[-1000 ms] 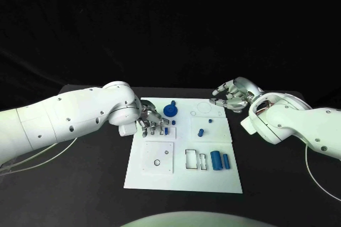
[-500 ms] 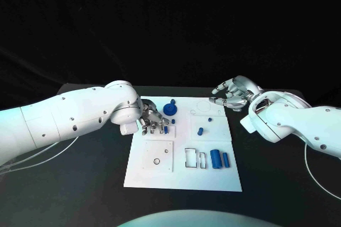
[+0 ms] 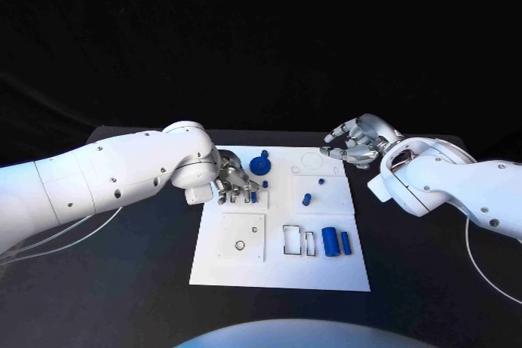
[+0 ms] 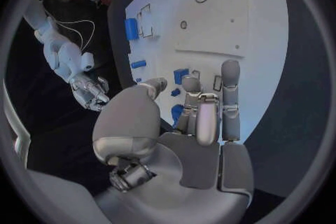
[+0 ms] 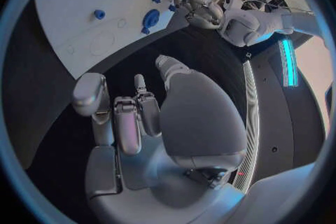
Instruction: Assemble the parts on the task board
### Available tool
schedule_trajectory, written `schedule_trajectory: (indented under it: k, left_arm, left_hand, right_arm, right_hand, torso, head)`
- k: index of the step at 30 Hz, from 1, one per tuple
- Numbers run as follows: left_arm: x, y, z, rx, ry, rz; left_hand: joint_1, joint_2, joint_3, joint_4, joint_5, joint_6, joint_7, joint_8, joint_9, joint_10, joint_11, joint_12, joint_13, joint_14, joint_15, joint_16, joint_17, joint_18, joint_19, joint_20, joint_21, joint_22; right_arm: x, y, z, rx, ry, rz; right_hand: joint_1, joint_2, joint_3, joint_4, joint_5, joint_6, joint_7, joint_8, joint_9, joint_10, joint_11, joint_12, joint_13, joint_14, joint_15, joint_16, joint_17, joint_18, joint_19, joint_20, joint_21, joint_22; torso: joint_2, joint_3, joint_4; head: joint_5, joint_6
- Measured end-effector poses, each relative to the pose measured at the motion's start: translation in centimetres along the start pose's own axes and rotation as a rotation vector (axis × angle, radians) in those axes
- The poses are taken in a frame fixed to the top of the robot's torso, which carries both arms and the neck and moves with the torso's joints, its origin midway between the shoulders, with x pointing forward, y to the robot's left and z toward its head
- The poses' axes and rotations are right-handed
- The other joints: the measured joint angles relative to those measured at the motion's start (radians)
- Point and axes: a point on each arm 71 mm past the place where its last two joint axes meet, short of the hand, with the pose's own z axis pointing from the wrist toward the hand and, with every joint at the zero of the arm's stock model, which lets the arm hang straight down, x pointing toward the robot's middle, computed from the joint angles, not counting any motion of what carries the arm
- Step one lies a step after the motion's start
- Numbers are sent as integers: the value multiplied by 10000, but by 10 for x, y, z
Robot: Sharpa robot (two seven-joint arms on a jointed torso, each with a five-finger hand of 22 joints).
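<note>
Head view showed the task board (image 3: 280,265) lying mid-table with most of the work undone, as I judged it: two blue cylinders (image 3: 336,242) lay loose beside an open rectangular slot, and a small blue piece (image 3: 307,200) lay loose on an upper panel. The left hand (image 3: 231,185) hovered over a blue part (image 3: 253,198), fingers extended; whether it pinched anything I could not tell. The right hand (image 3: 356,146) hung off the board's far corner, fingers curled, holding nothing.

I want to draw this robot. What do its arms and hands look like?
Both arms are smooth, rounded white shells dotted with small dark screw holes. The left arm trails thin pale cables. Each ends in a silver metal hand, left hand and right hand, with grey jointed fingers.
</note>
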Motion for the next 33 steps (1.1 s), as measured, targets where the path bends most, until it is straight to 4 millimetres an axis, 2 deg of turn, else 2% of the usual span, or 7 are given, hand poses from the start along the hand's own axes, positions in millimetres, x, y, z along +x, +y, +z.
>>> schedule_trajectory:
  k: [20,25,33]
  left_arm:
    - [-2,-3,5,-96,15,77]
    - [-2,-3,5,-129,85,141]
    - [-1,-5,7,-159,196,252]
  left_hand:
    - [38,38,54,1,0,256,-44,54,-126,37,35,67,-28,-1,0,17,-2,1,35,-37,39,86]
    - [80,80,165,1,293,368,-83,119,-231,37,35,66,-98,-1,0,17,-2,1,35,-37,39,116]
    - [212,107,221,0,369,520,-160,291,-262,73,-2,66,-92,-2,1,57,-3,1,72,-74,39,188]
  right_arm:
    - [1,0,0,24,23,-4]
    - [1,0,0,33,27,-6]
    - [1,0,1,33,41,-5]
  right_hand:
    - [-39,-42,0,0,-1,0,0,0,1,0,0,0,0,0,0,0,0,0,0,0,0,0]
    - [-38,-42,0,0,-1,0,0,0,1,0,0,0,-1,0,0,0,0,0,0,0,0,0]
    - [-80,-1,0,0,-1,0,0,0,1,0,0,0,-1,0,0,0,0,0,1,0,1,0]
  torso:
    - [-2,3,0]
    - [-2,2,1]
    - [-2,6,9]
  head:
    - [-14,-100]
    - [-32,-131]
    - [-45,-160]
